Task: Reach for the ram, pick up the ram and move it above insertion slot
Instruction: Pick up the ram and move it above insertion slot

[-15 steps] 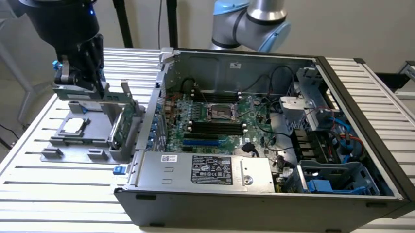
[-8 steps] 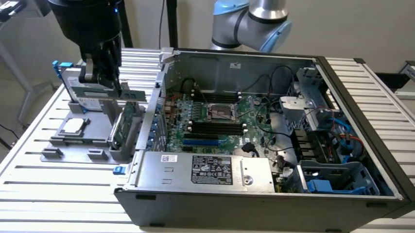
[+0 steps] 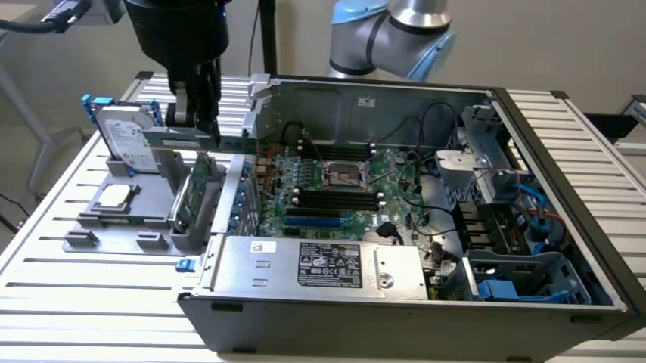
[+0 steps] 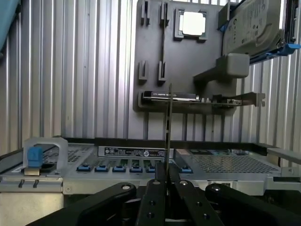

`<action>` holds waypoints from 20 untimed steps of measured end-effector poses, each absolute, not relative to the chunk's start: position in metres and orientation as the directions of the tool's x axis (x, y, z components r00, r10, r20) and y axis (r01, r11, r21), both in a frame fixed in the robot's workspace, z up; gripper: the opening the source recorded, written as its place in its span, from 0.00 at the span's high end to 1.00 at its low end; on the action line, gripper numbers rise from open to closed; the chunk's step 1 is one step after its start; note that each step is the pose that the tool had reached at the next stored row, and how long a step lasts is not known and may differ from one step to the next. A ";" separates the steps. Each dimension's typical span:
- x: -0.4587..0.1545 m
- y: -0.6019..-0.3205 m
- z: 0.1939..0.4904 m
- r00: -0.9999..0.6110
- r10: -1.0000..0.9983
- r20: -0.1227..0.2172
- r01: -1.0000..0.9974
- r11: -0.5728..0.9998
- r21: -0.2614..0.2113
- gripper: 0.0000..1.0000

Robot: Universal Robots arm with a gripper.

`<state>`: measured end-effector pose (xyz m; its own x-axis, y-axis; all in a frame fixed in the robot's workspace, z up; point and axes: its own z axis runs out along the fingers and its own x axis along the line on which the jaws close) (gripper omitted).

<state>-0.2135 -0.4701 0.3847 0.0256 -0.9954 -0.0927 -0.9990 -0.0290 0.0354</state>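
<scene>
The ram (image 3: 181,139) is held in the gripper (image 3: 192,121), above the grey holder tray (image 3: 111,227) that stands on the slatted table (image 3: 60,302) at the exterior view's left, just beside the open computer case (image 3: 565,151). In the wrist view the ram (image 4: 169,127) is seen edge-on as 1 thin vertical line, and the 2 black fingers (image 4: 153,197) are closed on its end, so a firm pinch on the thin board can be judged. The stick is kept level and clear of the tray, probably so that it is not caught on the hard drive (image 3: 131,136) or on the larger expansion card (image 3: 197,193) standing below it. A processor chip (image 3: 114,195) lies flat in the tray. The memory slots (image 3: 333,200) on the motherboard are well apart from the ram, toward the exterior view's right, so the stick is not yet above them.
</scene>
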 end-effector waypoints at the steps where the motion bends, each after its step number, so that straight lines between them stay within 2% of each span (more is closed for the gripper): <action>1: -0.209 -0.470 0.385 0.026 -0.995 -0.094 -0.999 -0.029 0.035 0.86; 20: -0.122 -0.465 0.385 0.026 -0.994 -0.102 -0.999 -0.029 0.036 0.86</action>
